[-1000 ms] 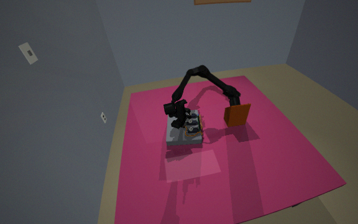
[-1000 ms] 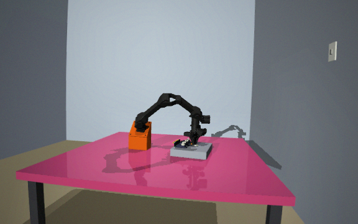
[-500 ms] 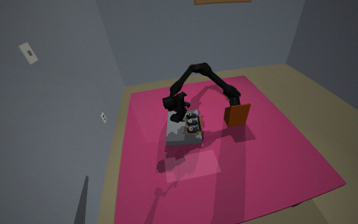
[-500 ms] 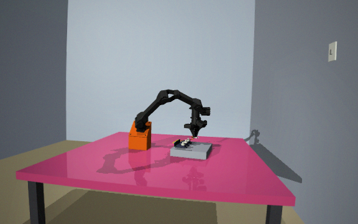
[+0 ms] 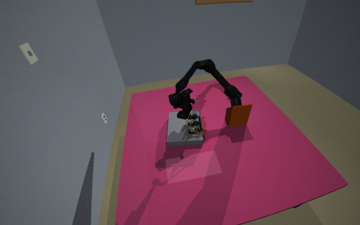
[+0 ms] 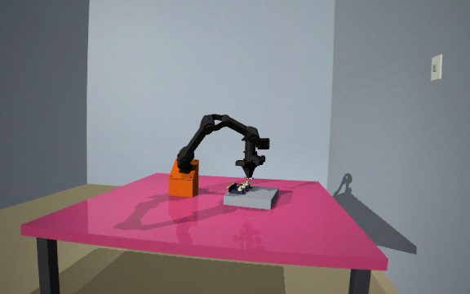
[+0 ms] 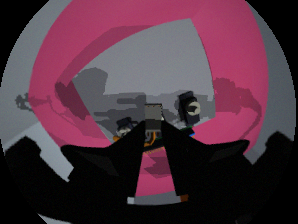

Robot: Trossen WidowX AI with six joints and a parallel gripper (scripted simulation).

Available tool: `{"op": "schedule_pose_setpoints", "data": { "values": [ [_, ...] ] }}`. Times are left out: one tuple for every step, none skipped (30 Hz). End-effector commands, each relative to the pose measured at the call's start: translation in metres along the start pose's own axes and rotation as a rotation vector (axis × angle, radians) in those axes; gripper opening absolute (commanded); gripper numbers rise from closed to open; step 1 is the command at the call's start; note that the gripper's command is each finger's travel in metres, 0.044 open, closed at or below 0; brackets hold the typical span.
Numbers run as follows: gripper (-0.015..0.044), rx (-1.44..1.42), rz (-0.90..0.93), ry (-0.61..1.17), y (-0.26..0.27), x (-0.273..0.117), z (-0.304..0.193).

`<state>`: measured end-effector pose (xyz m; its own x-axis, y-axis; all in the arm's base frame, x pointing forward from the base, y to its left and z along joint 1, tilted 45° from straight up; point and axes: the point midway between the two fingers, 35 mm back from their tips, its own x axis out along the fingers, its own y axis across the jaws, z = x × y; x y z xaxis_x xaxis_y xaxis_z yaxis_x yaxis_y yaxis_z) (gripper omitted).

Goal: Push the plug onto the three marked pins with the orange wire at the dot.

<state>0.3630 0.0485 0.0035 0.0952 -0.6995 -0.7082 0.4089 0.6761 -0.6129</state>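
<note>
The grey printed holder (image 5: pixel 180 137) (image 6: pixel 255 198) (image 7: pixel 133 63) lies on the pink table. The black servo (image 5: pixel 195 124) (image 6: pixel 242 186) (image 7: pixel 188 107) sits along the holder's edge nearest the arm's base. My gripper (image 5: pixel 181 116) (image 6: pixel 250 176) (image 7: pixel 153 123) points down just above the holder, close to the servo. It is shut on the small dark plug (image 7: pixel 153 113), which shows between the fingertips in the wrist view. The orange lead (image 5: pixel 192 121) (image 7: pixel 150 137) runs from the servo up to the fingers. The pin row and its coloured band are too small to make out.
The arm's orange base (image 5: pixel 239 115) (image 6: pixel 184 184) stands on the pink table (image 5: pixel 261 162) (image 6: pixel 219 233) beside the holder. Grey walls surround the table. The table's edges lie clear of the holder.
</note>
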Motion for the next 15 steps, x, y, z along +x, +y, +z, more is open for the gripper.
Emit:
{"op": "schedule_pose_setpoints", "data": {
  "values": [
    [0.0000,-0.036,0.001,0.008,-0.009,-0.001,-0.011],
    [0.0000,-0.045,0.001,0.008,-0.012,-0.002,-0.013],
    [0.0000,-0.053,0.001,0.008,-0.014,-0.002,-0.016],
    [0.0000,-0.062,0.001,0.008,-0.017,-0.003,-0.019],
    [0.0000,-0.070,0.001,0.008,-0.020,-0.003,-0.021],
    [0.0000,-0.079,0.001,0.009,-0.022,-0.004,-0.024],
    [0.0000,-0.088,0.001,0.009,-0.025,-0.004,-0.027],
    [0.0000,-0.096,0.001,0.009,-0.028,-0.004,-0.029],
    [0.0000,-0.105,0.001,0.009,-0.031,-0.005,-0.032],
    [0.0000,-0.113,0.001,0.009,-0.033,-0.005,-0.035],
    [0.0000,-0.122,0.001,0.009,-0.036,-0.005,-0.038],
    [0.0000,-0.130,0.001,0.009,-0.039,-0.005,-0.041],
    [0.0000,-0.139,0.001,0.010,-0.042,-0.005,-0.043],
    [0.0000,-0.148,0.001,0.010,-0.044,-0.005,-0.046],
    [0.0000,-0.156,0.001,0.010,-0.047,-0.005,-0.049]
  ]
}}
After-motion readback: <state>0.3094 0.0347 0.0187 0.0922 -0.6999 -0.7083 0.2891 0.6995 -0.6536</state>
